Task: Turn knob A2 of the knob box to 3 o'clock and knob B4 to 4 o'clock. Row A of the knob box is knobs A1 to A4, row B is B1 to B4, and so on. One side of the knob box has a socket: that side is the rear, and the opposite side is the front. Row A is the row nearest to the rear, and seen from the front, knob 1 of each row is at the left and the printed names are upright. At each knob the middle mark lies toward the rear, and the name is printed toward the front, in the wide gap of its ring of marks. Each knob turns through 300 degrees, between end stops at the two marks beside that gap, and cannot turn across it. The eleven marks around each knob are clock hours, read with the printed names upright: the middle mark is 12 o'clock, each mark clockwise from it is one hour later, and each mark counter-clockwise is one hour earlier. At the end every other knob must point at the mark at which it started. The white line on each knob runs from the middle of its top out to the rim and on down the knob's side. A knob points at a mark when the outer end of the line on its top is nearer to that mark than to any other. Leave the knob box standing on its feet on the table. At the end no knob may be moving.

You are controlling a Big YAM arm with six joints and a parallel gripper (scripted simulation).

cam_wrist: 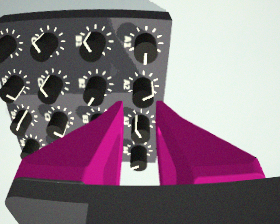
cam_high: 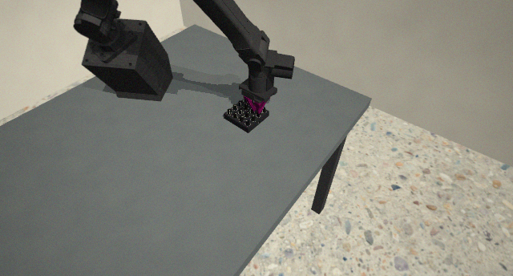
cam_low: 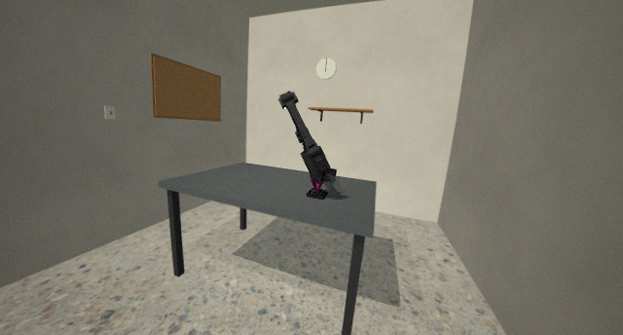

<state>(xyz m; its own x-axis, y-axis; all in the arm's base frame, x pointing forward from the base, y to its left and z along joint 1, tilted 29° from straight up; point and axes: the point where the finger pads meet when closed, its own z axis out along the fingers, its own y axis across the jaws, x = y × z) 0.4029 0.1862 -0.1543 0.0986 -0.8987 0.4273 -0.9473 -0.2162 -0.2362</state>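
The knob box (cam_high: 245, 121) (cam_low: 316, 195) (cam_wrist: 165, 63) is a small black box with four rows of black knobs and stands on the grey table (cam_high: 120, 168) (cam_low: 243, 184). My gripper (cam_high: 256, 107) (cam_low: 316, 186) (cam_wrist: 139, 111) has magenta fingers and points down at the box's corner nearest the arm. The fingers stand a little apart. In the wrist view they straddle a knob (cam_wrist: 139, 125) in the right-hand column, third row from the far side, without pressing on it. Another knob (cam_wrist: 138, 156) shows lower in the gap. I cannot read the printed names.
The arm's black base block (cam_high: 128, 63) stands on the table behind and left of the box. The table's right edge (cam_high: 353, 119) lies a short way beyond the box.
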